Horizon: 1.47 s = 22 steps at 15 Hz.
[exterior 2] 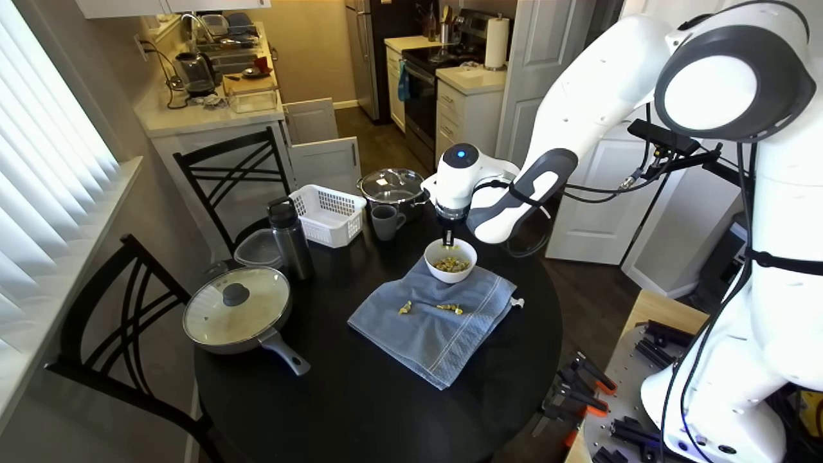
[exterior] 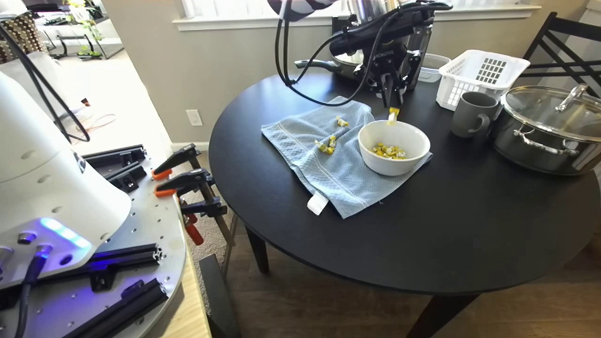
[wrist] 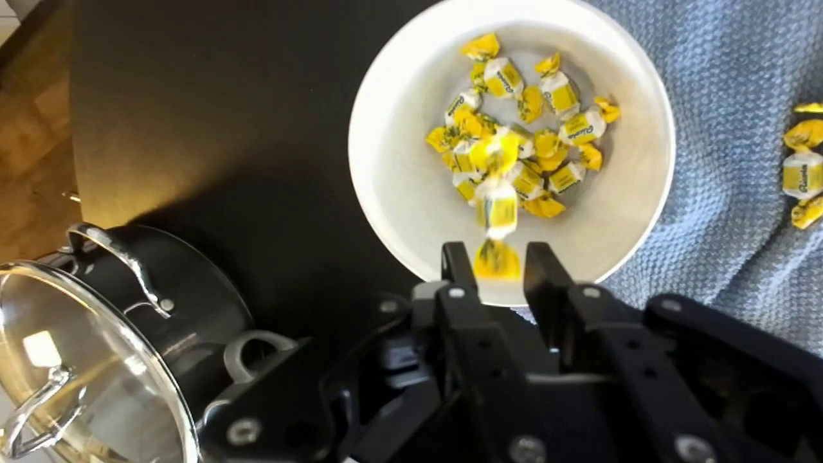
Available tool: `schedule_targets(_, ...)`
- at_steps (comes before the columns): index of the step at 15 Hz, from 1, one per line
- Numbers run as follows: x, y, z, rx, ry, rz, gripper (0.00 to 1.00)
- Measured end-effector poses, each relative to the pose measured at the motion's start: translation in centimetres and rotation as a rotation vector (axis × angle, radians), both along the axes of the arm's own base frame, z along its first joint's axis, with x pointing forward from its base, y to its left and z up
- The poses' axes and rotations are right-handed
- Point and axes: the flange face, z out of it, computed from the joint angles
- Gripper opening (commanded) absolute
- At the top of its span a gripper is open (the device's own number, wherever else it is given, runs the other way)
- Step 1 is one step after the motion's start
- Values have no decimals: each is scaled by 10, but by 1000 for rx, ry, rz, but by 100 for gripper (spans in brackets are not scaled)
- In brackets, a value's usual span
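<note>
- Currently the gripper [wrist: 500, 257] hangs above the white bowl [exterior: 389, 167], its jaws parted; the wrist view shows a gap on either side of the blurred candy [wrist: 496, 207].
- That wrapped candy is at the tips of the jaws, over the bowl.
- Yellow-and-white candies [wrist: 548, 145] lie heaped inside the bowl.
- The blue cloth [exterior: 338, 183] runs beneath the bowl and out beside it, carrying loose candies [exterior: 331, 144].
- A gray mug [exterior: 472, 112] and a lidded pot [exterior: 521, 152] stand apart from the bowl.
</note>
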Motion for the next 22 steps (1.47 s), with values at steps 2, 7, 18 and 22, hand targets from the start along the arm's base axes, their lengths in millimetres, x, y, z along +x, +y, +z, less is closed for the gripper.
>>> schedule_targets(2,-5,8,-8,-3,12,6,72)
schedule_targets(7,-17,57,-29,32,54,81,99)
schedule_targets(18,-18,106,-95,261,196,245,100)
schedule_targets(22,2,92,-108,303,204,273,100)
